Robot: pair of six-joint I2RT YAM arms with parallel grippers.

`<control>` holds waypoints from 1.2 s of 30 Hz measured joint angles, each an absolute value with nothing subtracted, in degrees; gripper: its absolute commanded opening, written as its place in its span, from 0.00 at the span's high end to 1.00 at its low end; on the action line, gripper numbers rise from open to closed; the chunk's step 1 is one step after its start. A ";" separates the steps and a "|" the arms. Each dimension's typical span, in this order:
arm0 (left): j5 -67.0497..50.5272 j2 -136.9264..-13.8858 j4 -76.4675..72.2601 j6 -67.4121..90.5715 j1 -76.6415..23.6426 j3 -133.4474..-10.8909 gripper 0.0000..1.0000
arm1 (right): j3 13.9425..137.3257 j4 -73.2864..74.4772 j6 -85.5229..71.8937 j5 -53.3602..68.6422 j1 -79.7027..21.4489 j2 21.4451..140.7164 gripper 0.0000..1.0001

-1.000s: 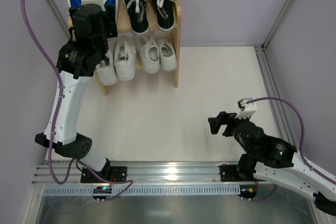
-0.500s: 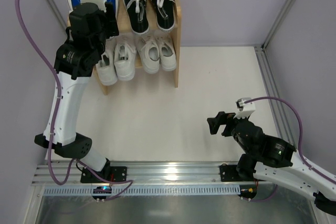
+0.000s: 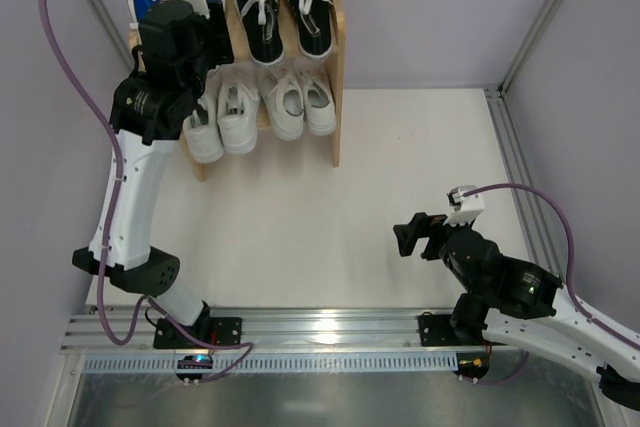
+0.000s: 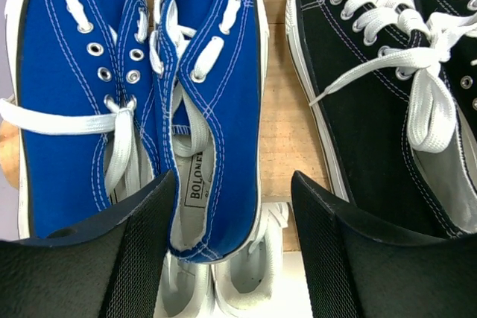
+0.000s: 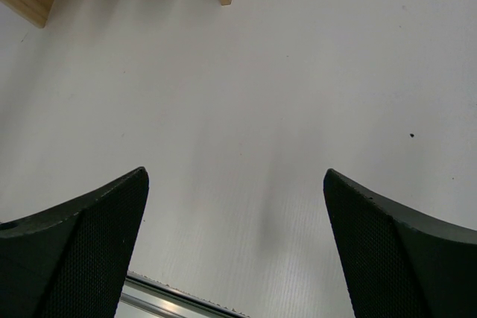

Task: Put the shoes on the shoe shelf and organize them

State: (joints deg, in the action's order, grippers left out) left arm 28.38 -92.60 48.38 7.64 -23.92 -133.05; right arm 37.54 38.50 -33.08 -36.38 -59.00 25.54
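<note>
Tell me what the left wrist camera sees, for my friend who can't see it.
Two blue sneakers with white laces sit side by side on the wooden shelf, a black sneaker to their right. The robot's open left hand hangs over one blue heel, a finger on each side.

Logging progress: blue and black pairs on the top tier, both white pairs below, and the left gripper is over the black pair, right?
No. The left gripper is over the blue pair, not the black pair; the left wrist view shows its fingers flanking a blue heel. The rest stands.
</note>
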 measured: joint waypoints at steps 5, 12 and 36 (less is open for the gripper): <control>28.99 -93.32 48.27 7.86 -23.92 -133.05 0.42 | 37.54 38.57 -33.08 -36.40 -59.00 25.50 0.00; 30.98 -93.32 48.31 8.93 -23.86 -132.99 0.77 | 37.54 38.57 -33.08 -36.38 -59.00 25.50 0.00; 24.84 -92.33 40.36 13.47 -23.86 -128.38 1.00 | 37.50 39.03 -33.08 -36.36 -59.00 24.08 0.00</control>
State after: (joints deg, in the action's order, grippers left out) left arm 24.84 -92.33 40.36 13.47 -23.86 -128.38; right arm 37.50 39.03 -33.08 -36.36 -59.00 24.08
